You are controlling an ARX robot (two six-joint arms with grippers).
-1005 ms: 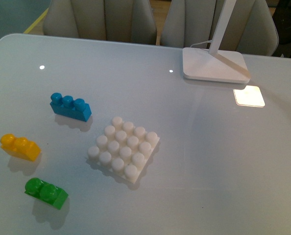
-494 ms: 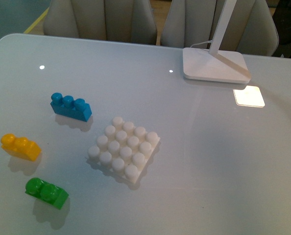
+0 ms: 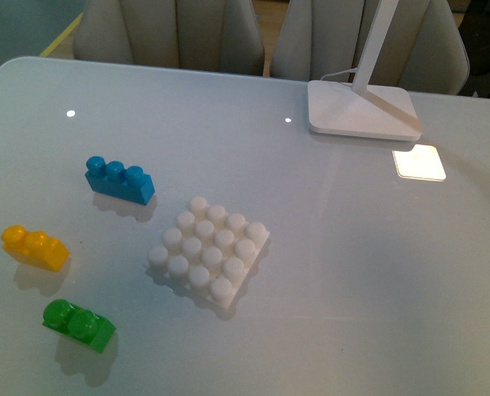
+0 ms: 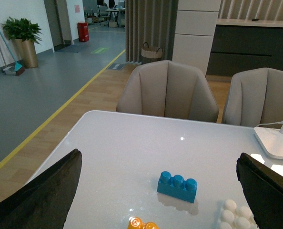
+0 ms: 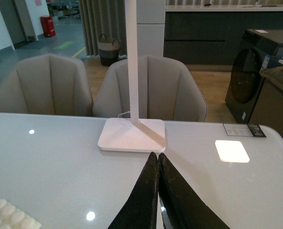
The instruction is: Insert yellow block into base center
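Yellow block [image 3: 35, 247] lies on its own on the white tabletop [image 3: 352, 272], at the near left of the front view, studs up and touching nothing. Just nearer than it sits a green brick [image 3: 78, 324], and farther back a blue three-stud brick [image 3: 119, 179]; all three are well apart from one another. To the right of the yellow block, near the middle of the tabletop, rests the base [image 3: 209, 250] — a white square plate turned at an angle, with all sixteen studs bare. Well beyond it, at the far right, stands a white lamp foot [image 3: 362, 109], with a bright square patch of light [image 3: 419, 162] on the surface just in front of it. The left hand [image 4: 159, 157] is spread wide, its dark fingers [image 4: 46, 195] at either edge of its wrist view, held back on the near side of the blue brick and the yellow block. The right hand [image 5: 156, 156] is closed — fingertips pressed together with no visible gap — and points toward the lamp foot.
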